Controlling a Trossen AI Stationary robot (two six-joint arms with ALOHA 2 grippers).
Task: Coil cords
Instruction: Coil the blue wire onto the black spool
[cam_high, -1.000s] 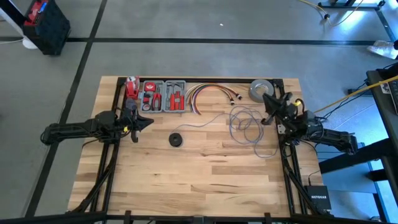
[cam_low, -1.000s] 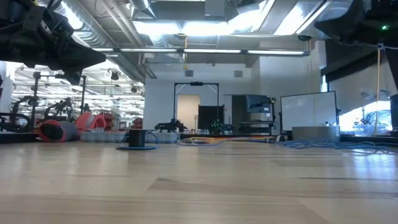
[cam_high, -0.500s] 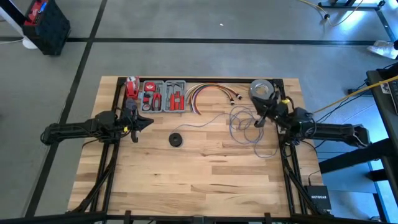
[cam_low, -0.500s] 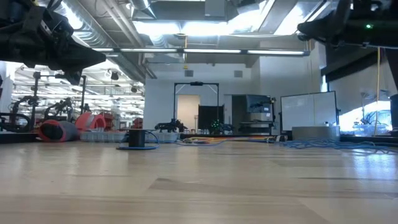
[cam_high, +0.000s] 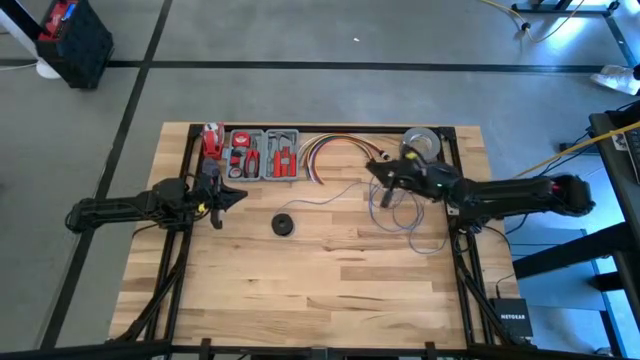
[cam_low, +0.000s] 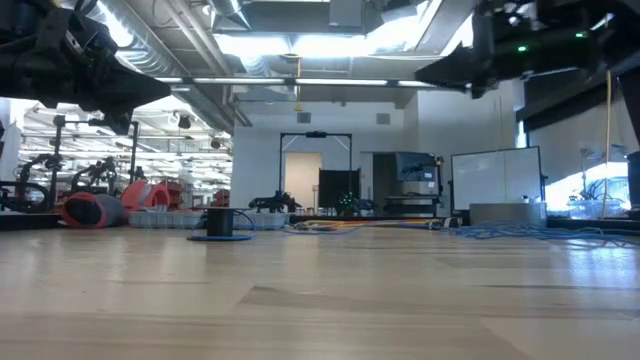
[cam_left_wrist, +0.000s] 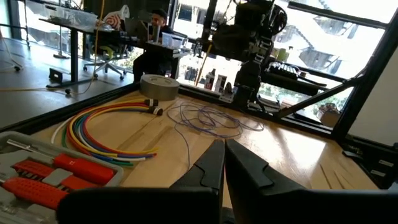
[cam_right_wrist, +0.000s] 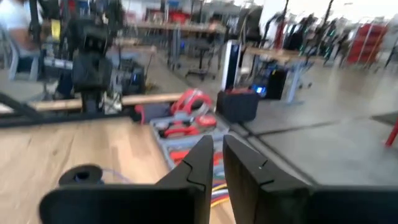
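Right gripper (cam_high: 375, 166): fingers nearly closed with a thin gap, gripping nothing; it hangs above the table over the wire's loops, on their side toward the tool tray.
Left gripper (cam_high: 238, 195): fingers pressed together, empty; it waits above the table just in front of the tool tray (cam_high: 262, 153).
Grey-blue wire (cam_high: 398, 200): very thin, lying loose in several overlapping, untidy loops on the wooden table (cam_high: 320, 280); one long tail runs from the loops toward the black disc.
Wire's place: flat on the table directly beneath and just beyond the right gripper, between the tool tray and the table's right edge, in front of the grey tape roll (cam_high: 422, 143).
Black spool: a small round black disc, in front of the tool tray, well apart from the right gripper.
Coloured cable bundle (cam_high: 335, 148): red, yellow and white cables curved beside the tool tray.
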